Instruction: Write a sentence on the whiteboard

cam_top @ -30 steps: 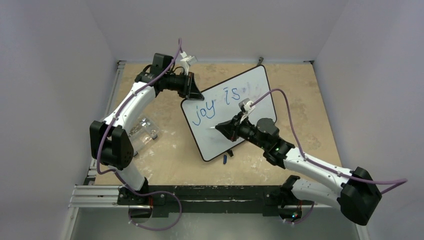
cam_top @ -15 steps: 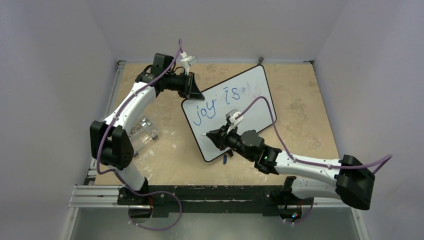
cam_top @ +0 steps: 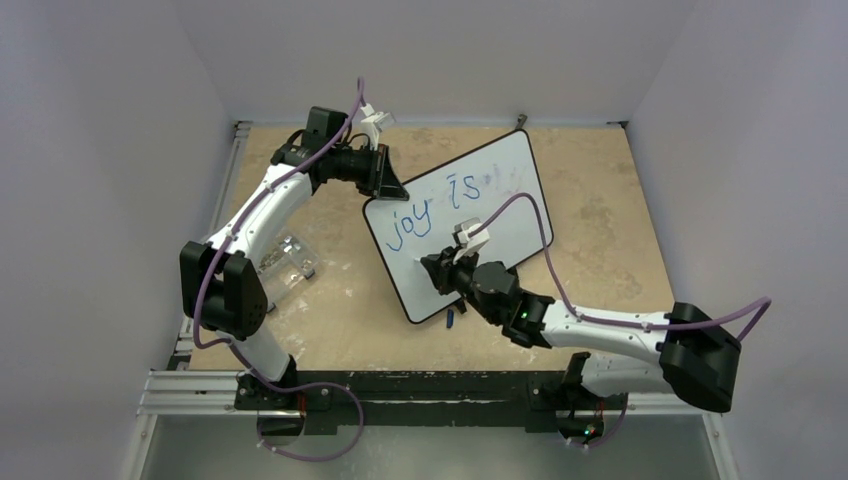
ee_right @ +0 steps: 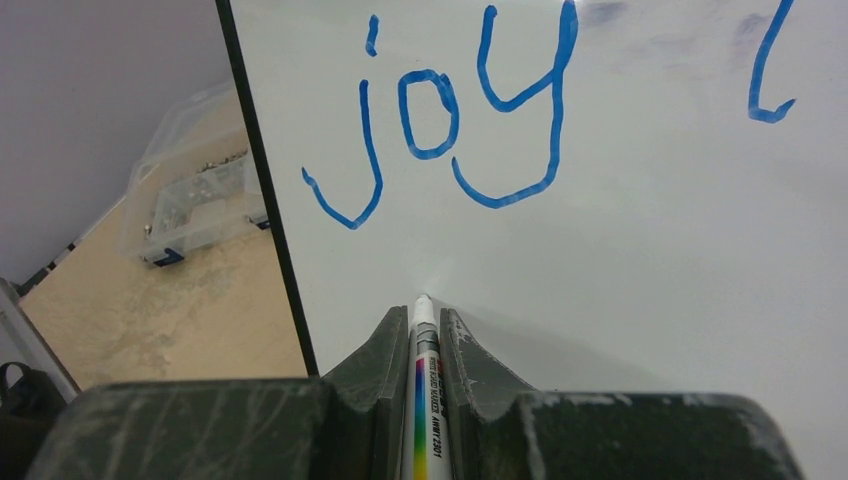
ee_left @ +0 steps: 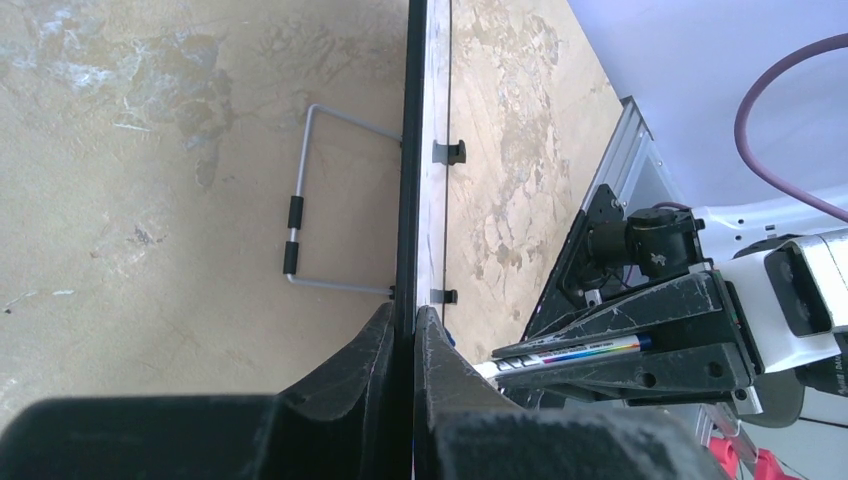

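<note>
The whiteboard stands tilted on the table, with "joy" and "is" of the sentence in blue on it. My left gripper is shut on the board's upper left edge; in the left wrist view its fingers pinch the black frame. My right gripper is shut on a white marker. The marker's tip sits at the board's surface below the "joy", near the left frame. From above, the right gripper is over the board's lower left part.
A clear plastic box sits on the table left of the board. A small blue cap lies at the board's near edge. The board's wire stand shows behind it. Grey walls close in the table.
My right arm has moved slightly down and left with the marker, in the area under "joy". The left gripper and the board have stayed put.
</note>
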`<state>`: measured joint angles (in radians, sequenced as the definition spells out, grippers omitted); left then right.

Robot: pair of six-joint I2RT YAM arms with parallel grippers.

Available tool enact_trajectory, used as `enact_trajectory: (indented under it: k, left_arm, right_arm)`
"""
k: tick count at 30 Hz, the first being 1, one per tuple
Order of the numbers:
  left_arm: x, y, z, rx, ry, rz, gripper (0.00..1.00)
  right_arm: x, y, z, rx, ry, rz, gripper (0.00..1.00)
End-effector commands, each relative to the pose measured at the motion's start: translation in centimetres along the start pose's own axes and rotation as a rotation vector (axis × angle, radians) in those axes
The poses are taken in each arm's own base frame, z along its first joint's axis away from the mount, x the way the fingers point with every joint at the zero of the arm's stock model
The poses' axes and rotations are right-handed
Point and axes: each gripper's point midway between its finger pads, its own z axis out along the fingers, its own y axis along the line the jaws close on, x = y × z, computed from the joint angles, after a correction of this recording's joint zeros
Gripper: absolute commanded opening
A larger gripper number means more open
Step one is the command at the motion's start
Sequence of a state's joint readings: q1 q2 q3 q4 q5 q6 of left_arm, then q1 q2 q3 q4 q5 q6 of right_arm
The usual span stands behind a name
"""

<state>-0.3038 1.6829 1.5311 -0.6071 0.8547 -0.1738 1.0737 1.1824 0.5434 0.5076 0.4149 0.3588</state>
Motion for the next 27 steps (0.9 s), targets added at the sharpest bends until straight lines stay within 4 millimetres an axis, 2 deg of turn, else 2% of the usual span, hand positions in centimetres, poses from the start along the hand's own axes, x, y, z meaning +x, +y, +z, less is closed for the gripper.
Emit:
enact_trajectory:
  k: [1, 16, 27]
  left_arm:
    - [-2.1, 0.2, -0.6, -0.062, -0.070, 0.108, 0.00]
    - [-2.1, 0.2, -0.6, -0.063, -0.069, 0.107, 0.00]
    - [-2.1, 0.2, -0.7, -0.065, -0.068, 0.108, 0.00]
  right_arm:
    - [-2.4, 0.8, 0.8, 0.017, -0.058, 0.031, 0.00]
    - [-0.1, 2.3, 1.5, -0.041, 0.013, 0.016, 0.00]
    - [1.4, 2.2, 0.3, -0.054, 0.054, 0.029, 0.00]
